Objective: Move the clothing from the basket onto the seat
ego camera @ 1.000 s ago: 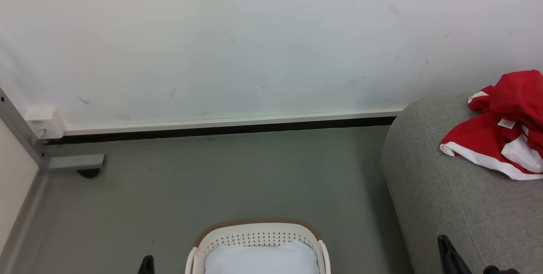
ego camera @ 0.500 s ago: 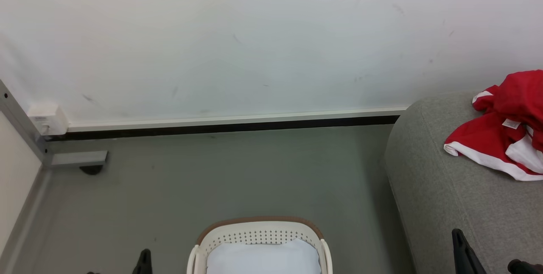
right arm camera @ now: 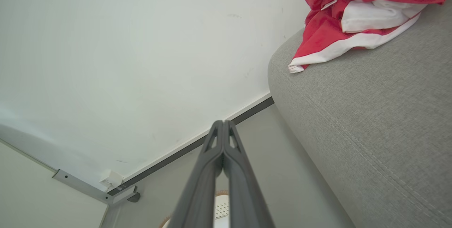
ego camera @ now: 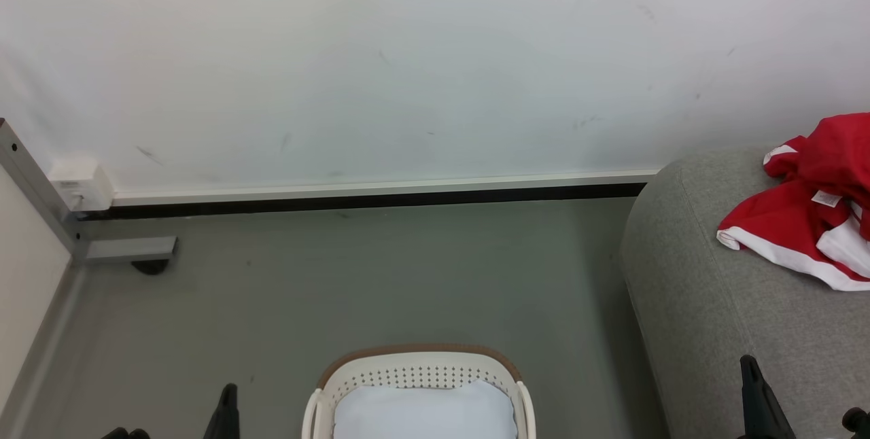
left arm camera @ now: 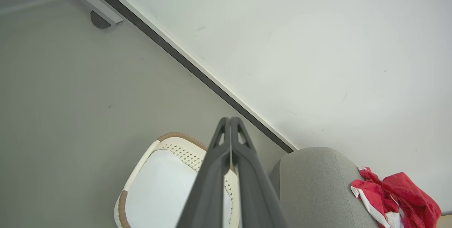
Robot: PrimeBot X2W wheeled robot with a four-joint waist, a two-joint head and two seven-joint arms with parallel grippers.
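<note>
Soft red-and-white garments (ego camera: 809,221) lie on the light grey fabric sofa (ego camera: 714,303) at three o'clock. The cream perforated plastic basket (ego camera: 414,352) at six holds a pale white pad (ego camera: 425,413). The left end effector (left arm camera: 229,122) and right end effector (right arm camera: 223,124) are pinched closed, empty. The transfer seems done; next, retract.

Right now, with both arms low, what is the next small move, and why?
Probably tilt the head down to check the whole basket before stopping. The red clothing lies on the seat, and what I see in the basket is a pale pad, but its near part is cut off. The left fingers and right fingers are shut and empty.
</note>
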